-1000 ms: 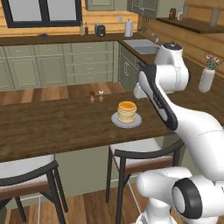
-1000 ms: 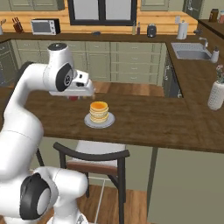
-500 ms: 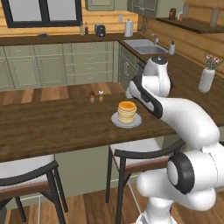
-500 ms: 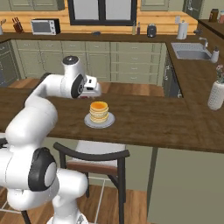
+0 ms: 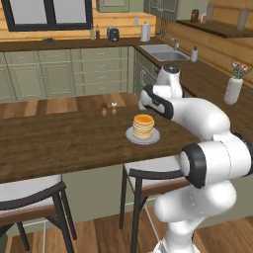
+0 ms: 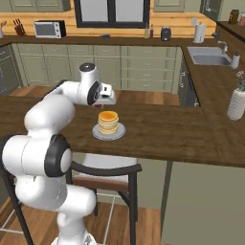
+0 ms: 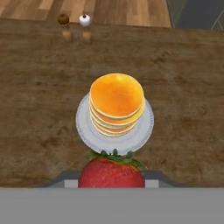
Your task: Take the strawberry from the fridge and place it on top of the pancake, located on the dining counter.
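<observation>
A stack of pancakes (image 5: 143, 125) sits on a white plate (image 5: 152, 138) on the dark wooden dining counter (image 5: 59, 143). In the hand view the pancake (image 7: 117, 98) lies straight ahead, with the red strawberry (image 7: 111, 174) and its green leaves held at the bottom edge. My gripper (image 6: 109, 100) is shut on the strawberry and hovers just short of the pancake (image 6: 108, 122), a little above it. From the left base the gripper (image 5: 143, 104) hangs above and to the right of the plate. The fridge is out of view.
Two small shakers (image 5: 108, 109) stand on the counter behind the plate, also seen as shakers (image 7: 74, 20) from the hand. Stools (image 5: 148, 173) stand at the near edge. A white vase (image 6: 237, 101) with flowers is on the right counter, and a sink (image 6: 208, 58) lies beyond.
The arm has stretched out over the counter and carried the hand with the strawberry closer to the pancake. The pancake and plate have not moved.
</observation>
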